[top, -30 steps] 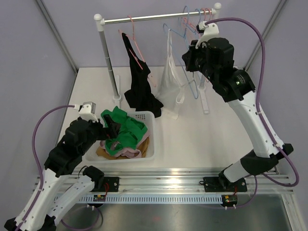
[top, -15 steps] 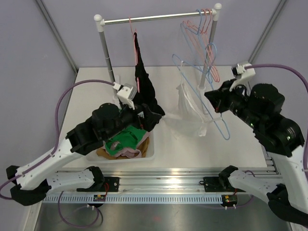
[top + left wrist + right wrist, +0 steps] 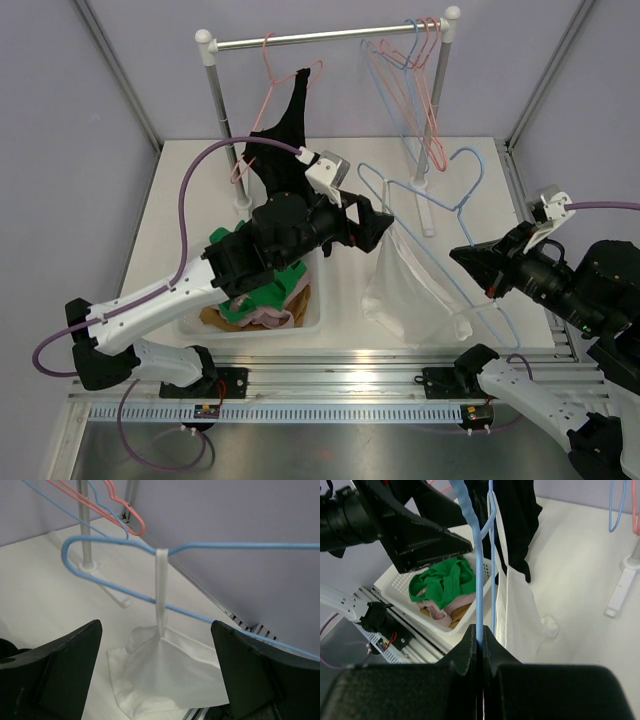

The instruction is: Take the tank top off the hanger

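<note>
Left gripper [image 3: 380, 222], above and right of the bin [image 3: 320, 290], spread wide and empty, faces the strap. Step: reach in to grab the tank top [image 3: 412, 290]. It hangs just right of the bin, long axis near vertical, strap up, hem down. Right gripper [image 3: 470, 262], farther right, clenched on the blue hanger [image 3: 250, 545]. Next: pinch the strap and slide it off.

**White on blue, black on pink**

The tank top [image 3: 415, 300] is plain white and faintly sheer; the blue hanger [image 3: 250, 545] is light blue. The garment [image 3: 280, 155] is plain black, its hanger [image 3: 268, 48] salmon pink. The basket [image 3: 300, 326] is white, with bright green cloth [image 3: 442, 582] and tan and pale pink cloths [image 3: 265, 318]. The table [image 3: 340, 300] is white, the walls [image 3: 50, 200] lilac and the cables [image 3: 190, 215] purple.
</note>
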